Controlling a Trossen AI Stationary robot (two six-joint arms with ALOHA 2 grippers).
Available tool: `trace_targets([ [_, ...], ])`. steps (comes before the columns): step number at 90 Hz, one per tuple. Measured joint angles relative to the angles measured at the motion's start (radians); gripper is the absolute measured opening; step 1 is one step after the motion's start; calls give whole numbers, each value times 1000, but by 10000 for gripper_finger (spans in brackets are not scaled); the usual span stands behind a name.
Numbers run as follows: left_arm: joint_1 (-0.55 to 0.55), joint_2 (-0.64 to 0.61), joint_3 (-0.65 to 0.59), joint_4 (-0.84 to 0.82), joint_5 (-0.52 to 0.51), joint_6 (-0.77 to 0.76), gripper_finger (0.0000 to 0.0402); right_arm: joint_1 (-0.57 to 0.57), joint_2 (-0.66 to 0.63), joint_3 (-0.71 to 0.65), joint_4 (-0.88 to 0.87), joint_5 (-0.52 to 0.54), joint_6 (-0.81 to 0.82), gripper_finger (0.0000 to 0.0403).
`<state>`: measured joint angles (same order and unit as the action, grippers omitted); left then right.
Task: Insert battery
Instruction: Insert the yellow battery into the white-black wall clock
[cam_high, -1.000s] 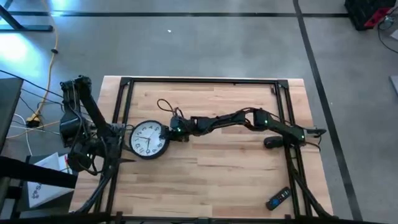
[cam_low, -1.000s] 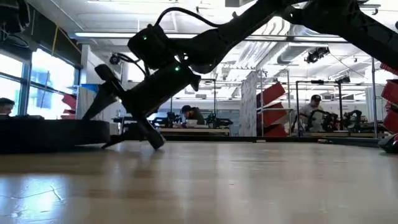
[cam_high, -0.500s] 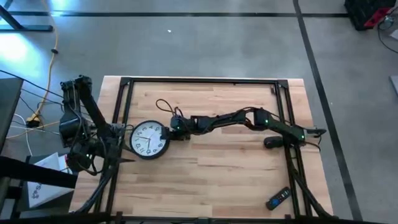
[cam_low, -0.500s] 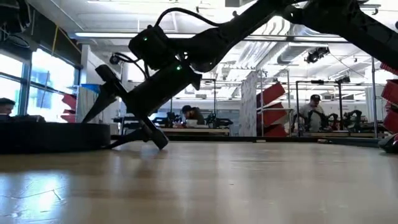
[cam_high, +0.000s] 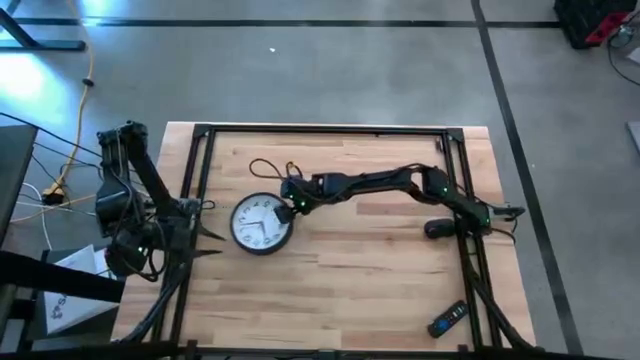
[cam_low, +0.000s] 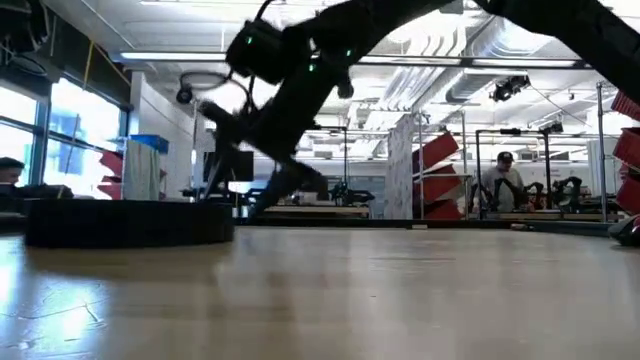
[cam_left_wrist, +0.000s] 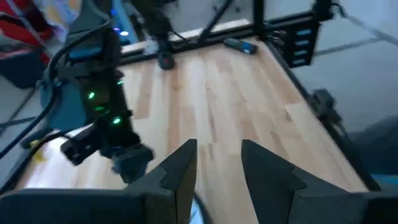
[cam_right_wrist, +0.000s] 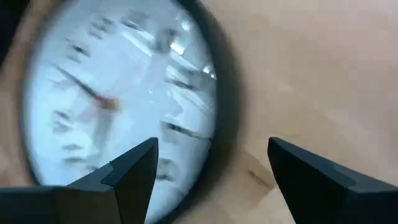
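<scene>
High view gives me one clock (cam_high: 263, 223) lying face up on the table (cam_high: 340, 290), with my right gripper (cam_high: 293, 199) just beside its upper right edge and my left gripper (cam_high: 207, 237) parked at the left edge; one remote (cam_high: 447, 319) sits bottom right. Low view shows one clock (cam_low: 128, 220) flat. Left wrist view shows fingers (cam_left_wrist: 180, 171) slightly apart. Right wrist view shows fingers (cam_right_wrist: 134, 168) spread wide above the dial (cam_right_wrist: 118, 106). I see no battery.

A dark remote control (cam_high: 448, 319) with a blue patch lies on the wooden table (cam_high: 340, 290), well to the right of the right arm's open fingers, near the table's corner. Beyond the table, a seated person (cam_low: 502, 180) and red bins (cam_low: 436, 155) stand in the room.
</scene>
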<state>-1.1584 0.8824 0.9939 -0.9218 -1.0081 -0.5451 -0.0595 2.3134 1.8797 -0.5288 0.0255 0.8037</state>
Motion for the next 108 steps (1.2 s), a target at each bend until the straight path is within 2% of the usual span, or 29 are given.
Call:
trace_targets([
  [13, 69, 8, 0, 0, -22, -19, 110, 16, -72, 0, -10, 120, -121, 273],
  [24, 147, 17, 0, -1, -21, -30, 110, 22, -121, 0, -127, 200, -242, 273],
  [33, 217, 34, 0, -3, 12, -28, 110, 30, -166, -53, -215, 169, -350, 272],
  [45, 306, 66, 0, -1, 30, -27, 110, 56, -217, -195, -198, 91, -509, 272],
  [55, 373, 94, 0, 0, 46, -5, 110, 74, -210, -313, -98, 78, -601, 272],
  [70, 468, 122, 0, 9, 86, -1, 110, 80, -198, -435, 201, 91, -657, 272],
  [76, 500, 128, 0, 8, 103, -1, 110, 80, -198, -455, 284, 95, -677, 272],
  [108, 606, 158, 0, 39, 140, 22, 110, 69, -112, -463, 455, 24, -785, 272],
])
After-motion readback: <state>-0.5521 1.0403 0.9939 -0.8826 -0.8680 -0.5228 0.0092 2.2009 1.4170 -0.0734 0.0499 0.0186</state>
